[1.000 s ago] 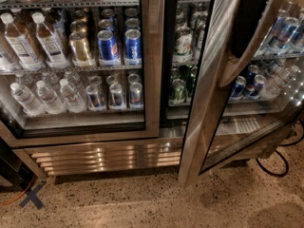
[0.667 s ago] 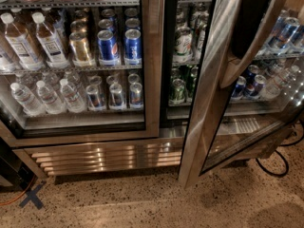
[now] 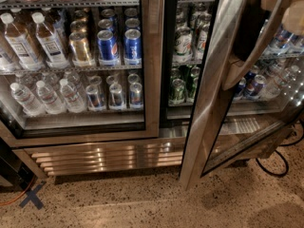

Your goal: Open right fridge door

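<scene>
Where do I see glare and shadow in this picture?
In the camera view, glare streaks the grille and the frame of the right fridge door; the fridge is lit inside; soft shadows lie on the floor; the gripper, top right by the handle, looks pale.

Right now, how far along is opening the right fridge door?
Done: the steel-framed clear glass right fridge door stands swung well out from the stainless-steel two-door fridge, green cans exposed. In hand: the gripper sits at the door's curved steel handle, top right. Left: maybe widen the swing, then withdraw.
</scene>
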`<state>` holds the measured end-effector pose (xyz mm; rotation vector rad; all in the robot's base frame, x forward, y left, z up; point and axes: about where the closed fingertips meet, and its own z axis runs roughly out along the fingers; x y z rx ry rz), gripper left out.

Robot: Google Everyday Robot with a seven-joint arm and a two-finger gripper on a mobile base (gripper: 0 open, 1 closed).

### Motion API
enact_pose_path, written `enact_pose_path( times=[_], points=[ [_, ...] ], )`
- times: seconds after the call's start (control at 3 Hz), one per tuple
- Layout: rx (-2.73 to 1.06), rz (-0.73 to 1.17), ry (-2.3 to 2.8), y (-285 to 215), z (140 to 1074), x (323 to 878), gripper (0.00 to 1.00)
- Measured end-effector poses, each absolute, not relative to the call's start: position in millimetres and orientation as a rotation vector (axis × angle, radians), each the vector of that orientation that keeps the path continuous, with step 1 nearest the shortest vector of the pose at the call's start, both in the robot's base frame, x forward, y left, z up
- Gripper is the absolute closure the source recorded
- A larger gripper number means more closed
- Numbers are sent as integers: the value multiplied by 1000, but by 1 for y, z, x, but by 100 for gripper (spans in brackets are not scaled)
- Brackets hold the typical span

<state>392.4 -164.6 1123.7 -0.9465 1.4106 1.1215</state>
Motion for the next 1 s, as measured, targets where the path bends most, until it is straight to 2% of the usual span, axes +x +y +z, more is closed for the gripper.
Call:
enact_pose_path(
  times=[0.33, 0.67, 1.0],
  points=[
    [-978, 1152, 1398, -152, 1127, 388, 56],
    [-979, 1153, 1397, -152, 1127, 388, 81],
    [-979, 1153, 1397, -160, 1127, 392, 100]
  ],
)
